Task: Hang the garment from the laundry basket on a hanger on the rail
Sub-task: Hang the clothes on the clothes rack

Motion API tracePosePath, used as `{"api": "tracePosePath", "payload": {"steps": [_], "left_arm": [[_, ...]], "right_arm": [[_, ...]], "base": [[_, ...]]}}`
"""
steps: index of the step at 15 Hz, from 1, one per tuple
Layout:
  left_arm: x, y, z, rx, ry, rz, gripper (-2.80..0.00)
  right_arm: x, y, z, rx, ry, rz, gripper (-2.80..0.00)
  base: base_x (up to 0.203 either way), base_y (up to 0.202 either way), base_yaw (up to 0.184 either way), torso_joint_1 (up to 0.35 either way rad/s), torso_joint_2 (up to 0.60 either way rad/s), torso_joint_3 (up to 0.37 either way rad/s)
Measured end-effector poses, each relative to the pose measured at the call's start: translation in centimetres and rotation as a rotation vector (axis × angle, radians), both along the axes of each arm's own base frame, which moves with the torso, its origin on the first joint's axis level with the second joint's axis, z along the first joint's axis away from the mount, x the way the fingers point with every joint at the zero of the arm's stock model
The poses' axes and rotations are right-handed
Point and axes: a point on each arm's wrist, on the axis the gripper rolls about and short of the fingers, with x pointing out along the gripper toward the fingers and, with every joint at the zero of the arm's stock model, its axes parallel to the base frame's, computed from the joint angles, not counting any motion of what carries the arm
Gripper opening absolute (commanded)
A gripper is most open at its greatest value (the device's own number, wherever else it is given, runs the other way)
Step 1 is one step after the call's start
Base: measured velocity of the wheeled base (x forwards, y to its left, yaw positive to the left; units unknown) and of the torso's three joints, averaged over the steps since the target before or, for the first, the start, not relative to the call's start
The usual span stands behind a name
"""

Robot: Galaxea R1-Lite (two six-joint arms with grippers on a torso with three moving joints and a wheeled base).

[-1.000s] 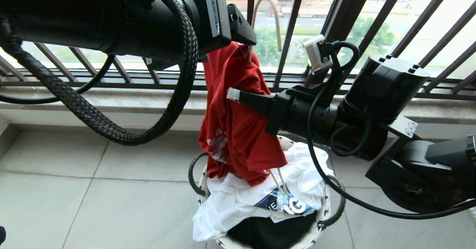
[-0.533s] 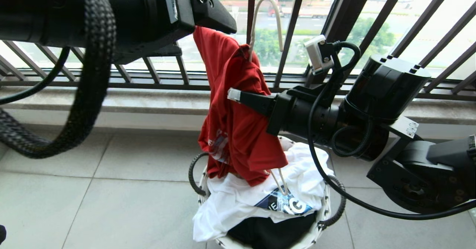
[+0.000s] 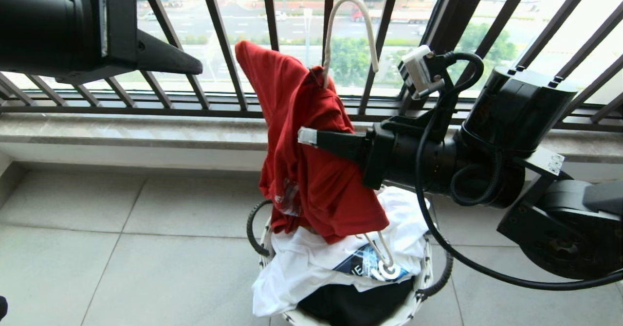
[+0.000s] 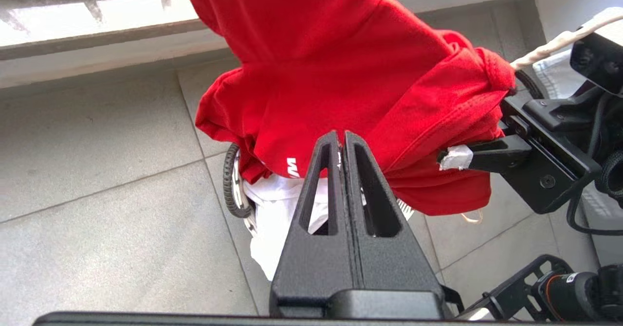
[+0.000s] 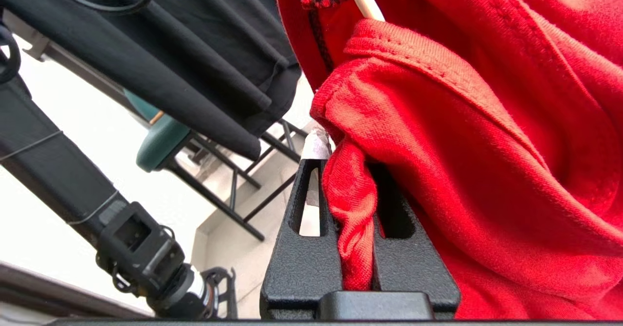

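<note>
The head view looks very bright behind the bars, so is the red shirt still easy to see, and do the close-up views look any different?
Head view: daylight glares behind the railing, yet the garment stays clear. Left wrist view: even light, left gripper sharp. Right wrist view: pale washed-out wall, right gripper looming large against the cloth.

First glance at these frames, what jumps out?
The red T-shirt, draped over a cream wire hanger, hangs mid-frame in front of the black balcony bars, just above the laundry basket heaped with white and black shirts. The right end effector reaches in from the right, pinching a fold of the red fabric. The left end effector sits upper left, shut on nothing, clear of the shirt.
</note>
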Motion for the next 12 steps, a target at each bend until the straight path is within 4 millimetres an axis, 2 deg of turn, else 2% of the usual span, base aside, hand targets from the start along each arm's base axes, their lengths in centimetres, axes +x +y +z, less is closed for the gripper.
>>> {"api": "tracePosePath", "payload": {"steps": [3,7,10,12], "left_arm": [[-1.0,1.8,0.8,0.089,-0.026,-0.134,-2.8],[-2.6,2.6,0.8,0.272,-0.075,-0.303,-2.8],[-2.1,2.3,0.3,0.39,-0.117,-0.373,-2.8],[-1.8,2.1,0.2,0.414,-0.127,-0.387,-2.8]], "right_arm": [[-0.6,-0.4,0.3,-0.029,0.014,0.075,-2.8],[-0.8,-0.4,1.3,-0.027,-0.03,0.191,-2.8],[-0.4,-0.8,1.9,-0.035,-0.069,0.29,-2.8],[-0.4,-0.9,1.6,-0.048,-0.068,0.336,-2.8]], "base": [[0.0,0.0,0.0,0.0,0.0,0.0],[0.0,0.0,0.0,0.0,0.0,0.0],[0.0,0.0,0.0,0.0,0.0,0.0],[0.0,0.0,0.0,0.0,0.0,0.0]]}}
